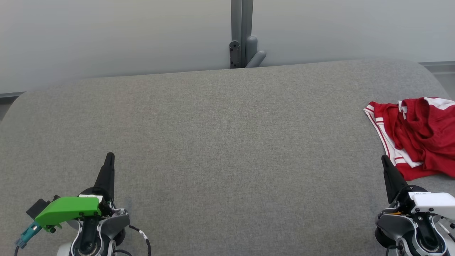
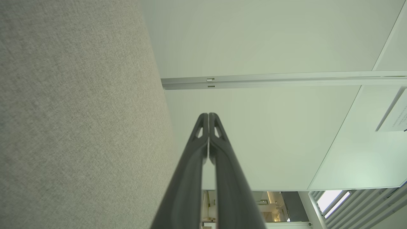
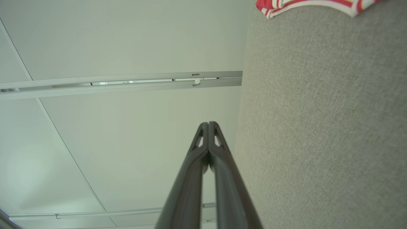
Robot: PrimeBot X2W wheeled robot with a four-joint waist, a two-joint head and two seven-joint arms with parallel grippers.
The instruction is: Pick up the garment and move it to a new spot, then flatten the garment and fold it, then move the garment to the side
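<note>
Head view: lying crumpled at the grey table's [image 1: 227, 149] right edge, red garment [image 1: 419, 135]; resting clenched and empty, left gripper [image 1: 109, 158], right gripper [image 1: 384, 160]. Advising opening right, pinching a thick fold.

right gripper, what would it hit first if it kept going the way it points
Probably the pale wall beyond the table: the shut right gripper points up the grey table with the cloth's striped edge below and off to its side. It is raised clear of the table top, but its exact height is unclear, so it might pass over the cloth.
</note>
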